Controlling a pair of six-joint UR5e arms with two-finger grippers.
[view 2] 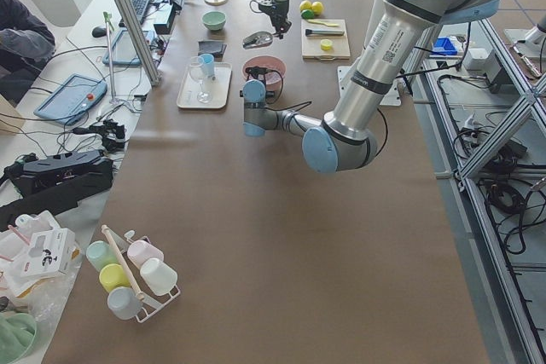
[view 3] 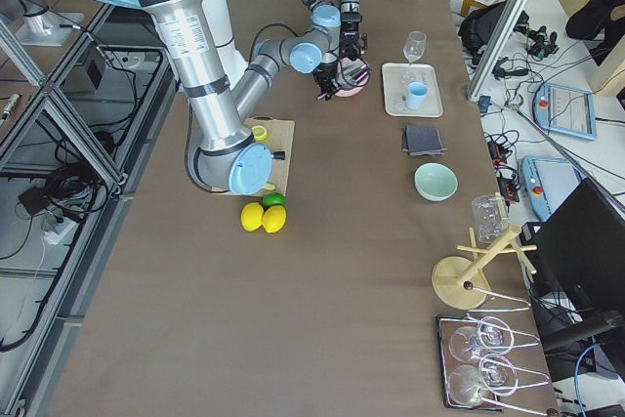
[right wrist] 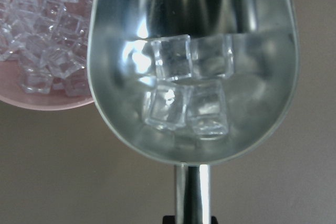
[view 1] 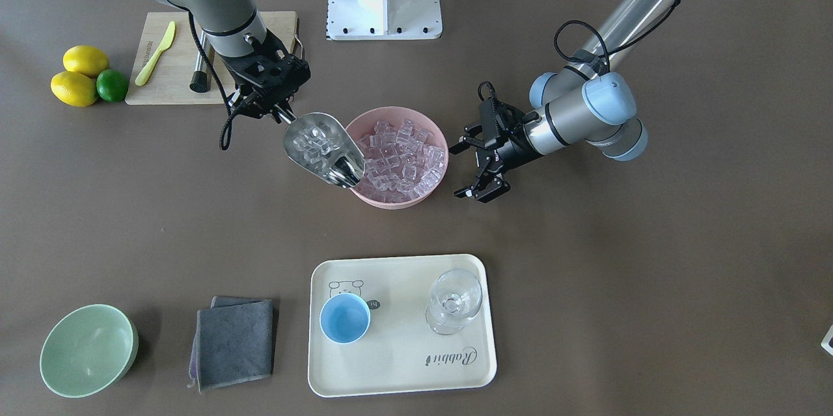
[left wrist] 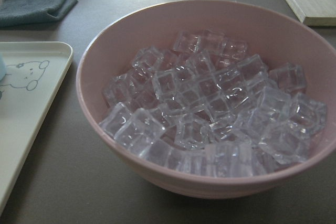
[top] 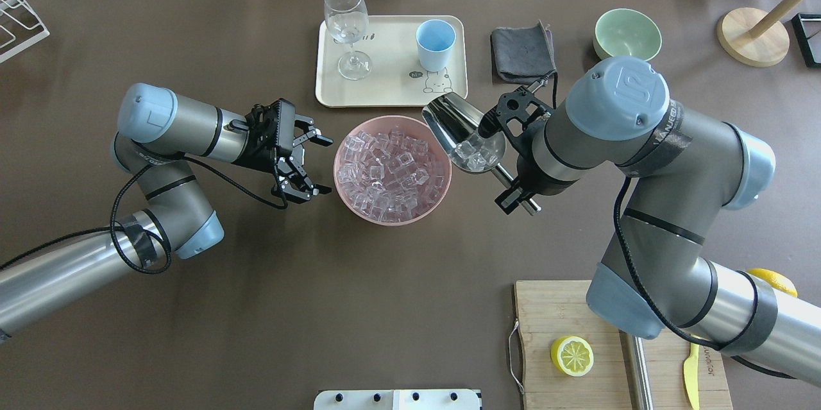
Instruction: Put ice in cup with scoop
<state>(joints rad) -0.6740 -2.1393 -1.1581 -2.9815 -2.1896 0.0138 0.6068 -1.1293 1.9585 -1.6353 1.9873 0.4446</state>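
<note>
My right gripper (view 1: pixel 282 114) (top: pixel 516 192) is shut on the rod handle of the silver scoop (view 1: pixel 323 146) (top: pixel 463 134) (right wrist: pixel 194 66). The scoop is held level beside the pink bowl's rim, with several ice cubes (right wrist: pixel 186 87) in its trough. The pink bowl (view 1: pixel 441 142) (top: pixel 337 166) (left wrist: pixel 89 103) is full of ice (view 1: pixel 400 155) (top: pixel 391 169) (left wrist: pixel 210 103). My left gripper (view 1: pixel 458 171) (top: pixel 326 165) is open and empty on the bowl's other side. The light-blue cup (view 1: pixel 345 317) (top: pixel 435 44) stands empty on the cream tray (view 1: pixel 403 364) (top: pixel 385 92).
A clear stemmed glass (view 1: pixel 454 299) (top: pixel 346 25) stands on the tray. A grey cloth (view 1: pixel 234 341) (top: pixel 523 51) and a pale green bowl (view 1: pixel 88 351) (top: pixel 627 34) lie beside the tray. A wooden cutting board (view 1: pixel 176 71) (top: pixel 564 320) with lemons lies near the right arm.
</note>
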